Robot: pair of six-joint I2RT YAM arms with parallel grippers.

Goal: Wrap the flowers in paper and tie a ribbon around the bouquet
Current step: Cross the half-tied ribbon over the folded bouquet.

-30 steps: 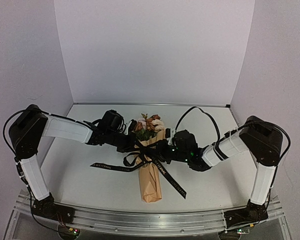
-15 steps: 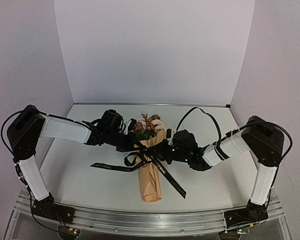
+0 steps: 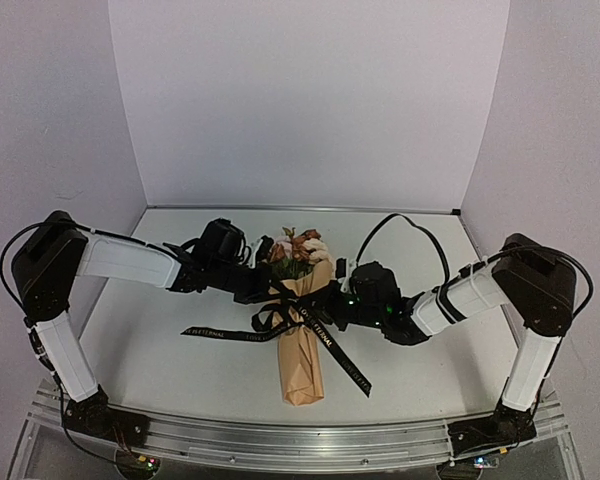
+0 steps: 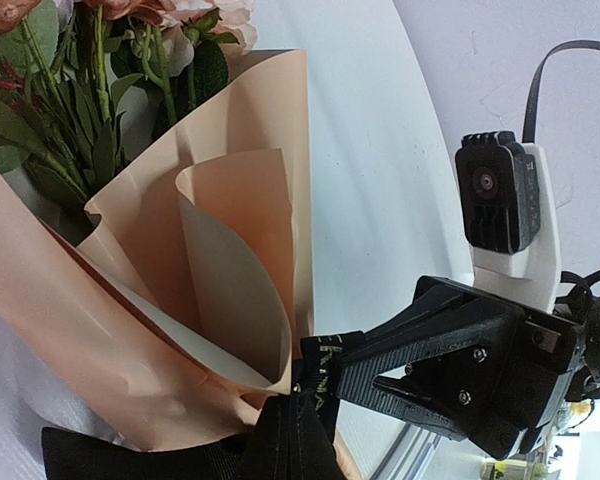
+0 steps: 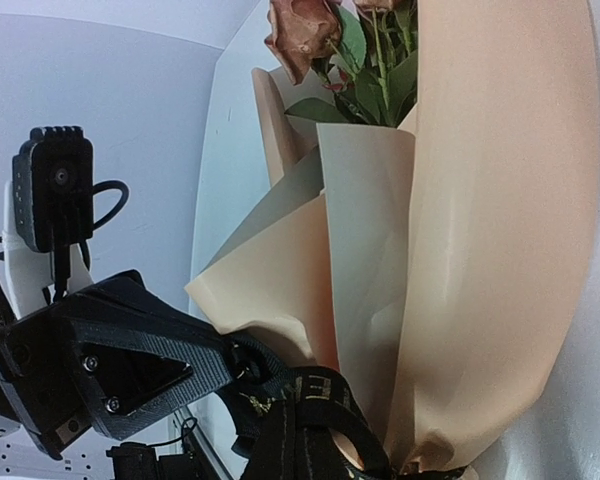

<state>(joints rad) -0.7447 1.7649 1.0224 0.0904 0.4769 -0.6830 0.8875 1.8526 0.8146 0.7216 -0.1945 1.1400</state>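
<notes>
Tan paper (image 3: 300, 378) forms the one bouquet (image 3: 298, 350) we see. It is a slim cone lying on the white table (image 3: 160, 370) at the lower middle of the top view, with its narrow end nearest the bottom edge. Just above that, a single black ribbon (image 3: 220, 331) is tied round the cone. We count two tails, one running out to the left and one slanting toward the lower right, with loops bunched at the knot.

Two grippers meet at that knot. Our left gripper (image 3: 271, 292) reaches in from the left of the frame; the right wrist view shows its black fingertips (image 5: 220, 362) pinched together on a ribbon loop. Our right gripper (image 3: 323, 303) reaches in from the right, and the left wrist view shows its fingers (image 4: 365, 352) likewise clamped on the lettered ribbon.

Farthest up the frame, the flowers (image 3: 298, 247) show at the cone's wide end, pink, cream and rust blooms over green leaves.
</notes>
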